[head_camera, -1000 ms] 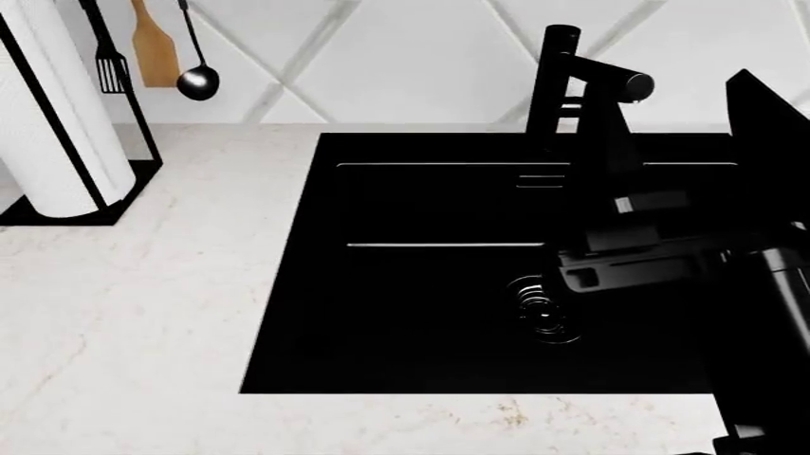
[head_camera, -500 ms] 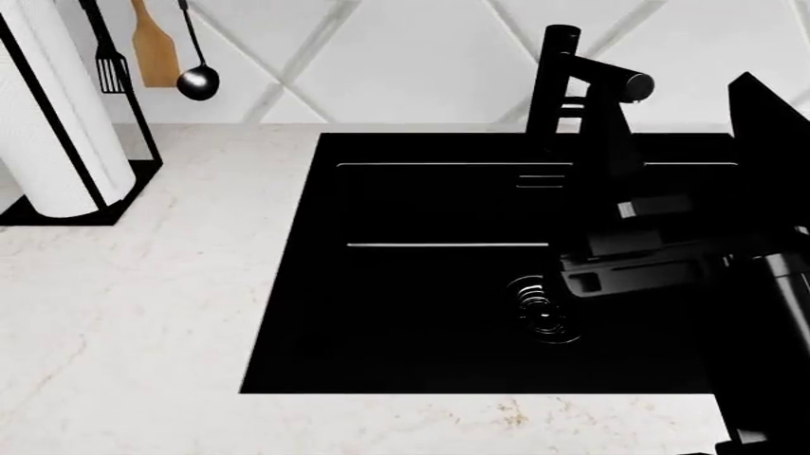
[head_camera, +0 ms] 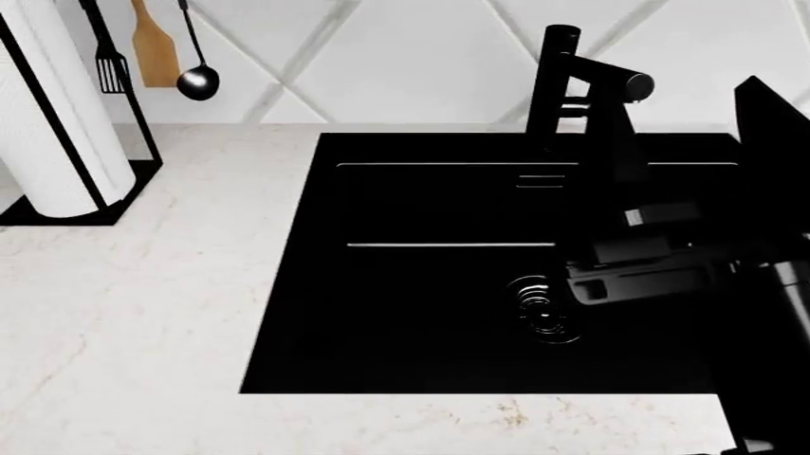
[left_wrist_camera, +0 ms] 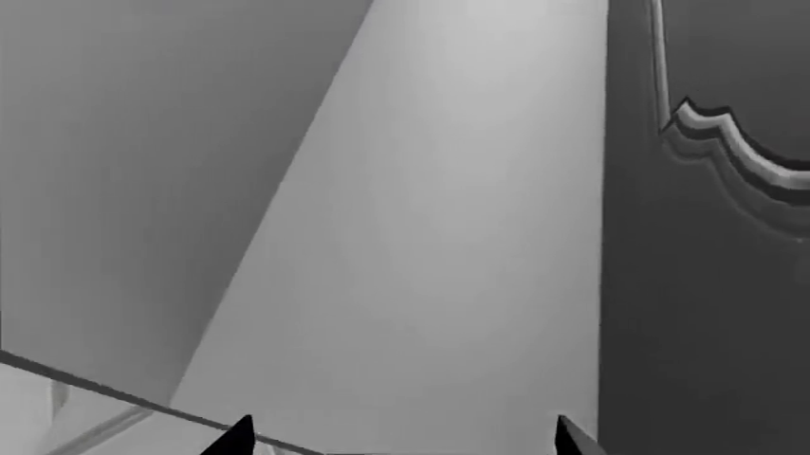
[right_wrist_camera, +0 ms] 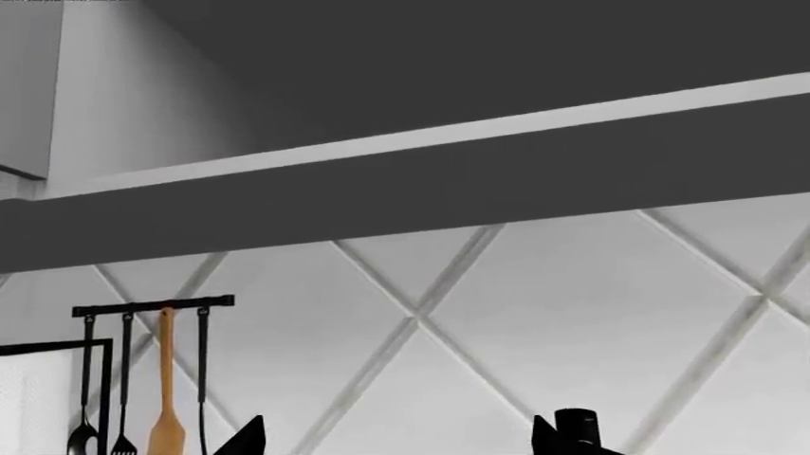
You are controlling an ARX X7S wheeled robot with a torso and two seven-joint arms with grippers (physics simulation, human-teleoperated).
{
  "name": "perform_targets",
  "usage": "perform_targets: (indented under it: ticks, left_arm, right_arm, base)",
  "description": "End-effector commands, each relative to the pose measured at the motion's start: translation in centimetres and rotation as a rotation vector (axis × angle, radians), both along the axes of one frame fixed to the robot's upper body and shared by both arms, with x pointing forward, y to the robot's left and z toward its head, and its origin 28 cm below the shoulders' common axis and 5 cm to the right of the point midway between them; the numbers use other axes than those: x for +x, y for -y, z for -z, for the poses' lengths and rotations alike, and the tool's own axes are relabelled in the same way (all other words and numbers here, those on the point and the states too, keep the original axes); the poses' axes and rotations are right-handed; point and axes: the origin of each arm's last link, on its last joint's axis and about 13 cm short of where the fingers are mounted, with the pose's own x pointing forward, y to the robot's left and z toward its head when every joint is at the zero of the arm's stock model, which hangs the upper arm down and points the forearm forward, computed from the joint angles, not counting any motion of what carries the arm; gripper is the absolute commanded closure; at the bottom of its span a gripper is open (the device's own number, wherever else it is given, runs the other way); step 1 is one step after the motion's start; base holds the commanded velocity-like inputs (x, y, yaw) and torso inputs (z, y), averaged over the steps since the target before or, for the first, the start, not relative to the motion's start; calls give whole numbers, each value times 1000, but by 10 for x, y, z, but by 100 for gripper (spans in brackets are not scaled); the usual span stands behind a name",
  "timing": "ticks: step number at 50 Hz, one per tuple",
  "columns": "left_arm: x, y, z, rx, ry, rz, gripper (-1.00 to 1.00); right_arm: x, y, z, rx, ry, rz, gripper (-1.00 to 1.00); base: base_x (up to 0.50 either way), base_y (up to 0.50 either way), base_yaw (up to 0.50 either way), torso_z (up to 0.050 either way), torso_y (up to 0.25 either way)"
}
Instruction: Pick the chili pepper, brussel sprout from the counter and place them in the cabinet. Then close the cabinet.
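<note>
Red chili pepper and green brussel sprout: neither shows.
Both grippers' fingers apart, empty; the dark right arm (head_camera: 760, 284) risks clipping the black faucet (head_camera: 589, 85).

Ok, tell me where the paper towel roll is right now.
In the head view, the paper towel roll stands at the counter's far left in a black holder, beside the hanging utensils.

even flat sim lighting, bright counter (head_camera: 139, 313), sink basin (head_camera: 431, 284) crushed to near-solid black, soft grey shading bands in both wrist views, slight softness, no glare
</note>
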Motion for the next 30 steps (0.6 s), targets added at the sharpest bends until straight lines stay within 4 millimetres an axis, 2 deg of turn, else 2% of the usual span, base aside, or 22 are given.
perform_targets:
  ticks: [1,5,10,15,24,30]
  left_arm:
    - [9,26,-59,106,50,66,-100]
    - [13,39,-83,147,69,89,-100]
    - [22,52,-103,184,74,115,-100]
    - [44,65,-121,203,46,160,-100]
    - [81,91,-138,249,-7,238,-100]
    - [87,105,-142,277,-15,282,-100]
  right_arm:
    - [-1,1,0,1,4,1,-100]
    - [-2,2,0,3,6,3,-100]
    - [-2,2,1,6,7,5,-100]
    - [-3,4,1,7,10,7,-100]
    - [-3,4,0,5,17,10,-100]
    - [-4,5,0,8,17,10,-100]
  base:
    - [0,0,0,0,0]
    - [0,0,0,0,0]
    - [0,0,0,0,0]
    - [0,0,0,0,0]
    - [0,0,0,0,0]
    - [0,0,0,2,0]
